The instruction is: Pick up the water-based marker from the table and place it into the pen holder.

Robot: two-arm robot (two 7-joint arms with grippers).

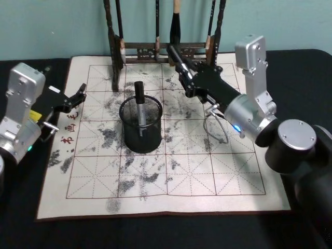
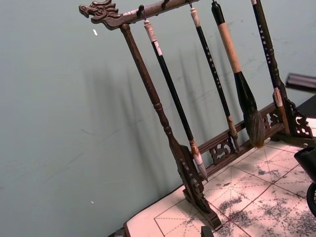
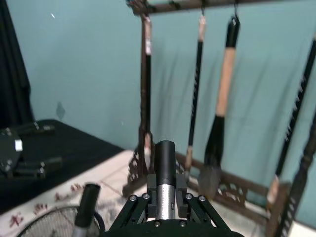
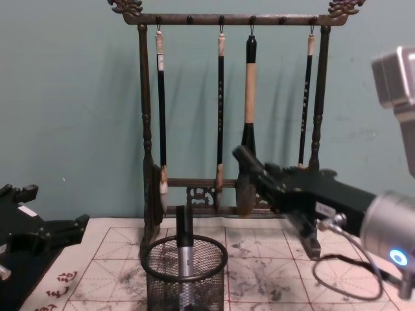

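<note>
Mid-mat on the tabletop stands the pen holder (image 1: pixel 150 137), with one marker (image 1: pixel 139 101) upright inside. Beyond it, rightward, the right end effector (image 1: pixel 181 66) clamps the water-based marker (image 3: pixel 165 163), which points at the far edge. The left end effector (image 1: pixel 78 96) idles spread near the left edge.

A dark wooden brush rack (image 4: pixel 145 116) stands before the teal wall (image 4: pixel 65 97); four brushes (image 4: pixel 249 84) hang from its top bar.

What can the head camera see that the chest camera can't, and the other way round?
Head camera: the mat's front edge and the black table before it. Chest camera: the brush rack's carved top bar. Both: the mesh pen cup with one marker standing in it, the right gripper shut on a second marker, and the open left gripper.
</note>
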